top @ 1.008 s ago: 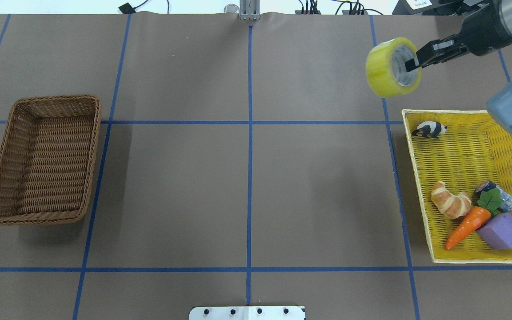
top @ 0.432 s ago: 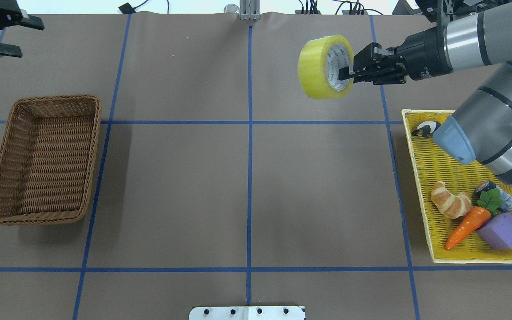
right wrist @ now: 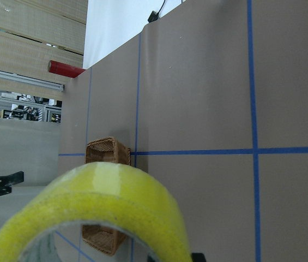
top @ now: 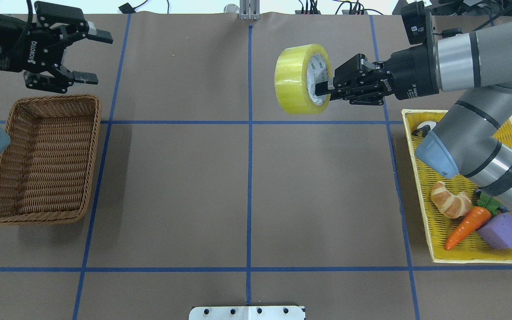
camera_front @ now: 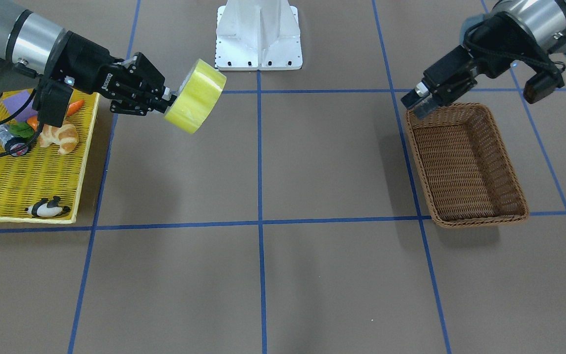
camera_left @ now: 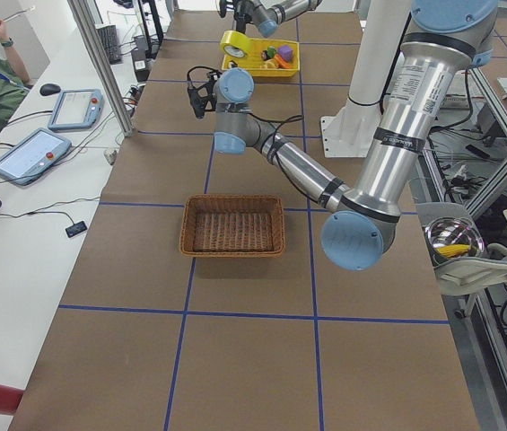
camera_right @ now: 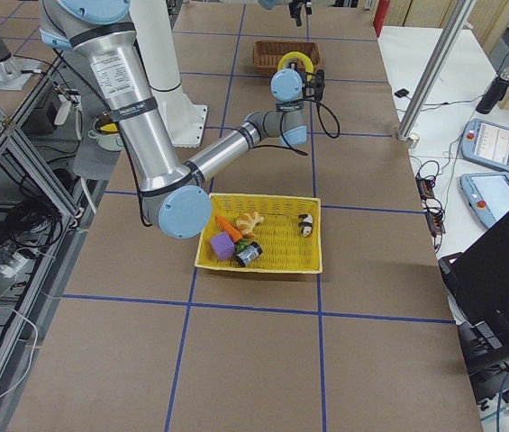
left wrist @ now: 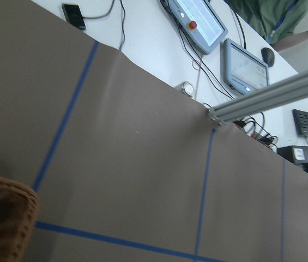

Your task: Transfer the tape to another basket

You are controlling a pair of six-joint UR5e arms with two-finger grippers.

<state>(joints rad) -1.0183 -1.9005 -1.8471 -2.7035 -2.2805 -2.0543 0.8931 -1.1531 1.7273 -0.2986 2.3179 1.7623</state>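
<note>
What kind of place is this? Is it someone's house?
Probably a robot lab, not a house: two big robot arms, a table marked with blue grid lines, and control tablets beside it.

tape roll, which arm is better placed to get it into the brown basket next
Left, probably. The right gripper holds the tape in mid-air, far from the basket. The left gripper is open and close to the basket, so it could take the tape and drop it in.

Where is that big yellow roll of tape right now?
In the overhead view, the tape hangs in the air just right of the centre line, held by the right hand, far from the wicker basket.
</note>
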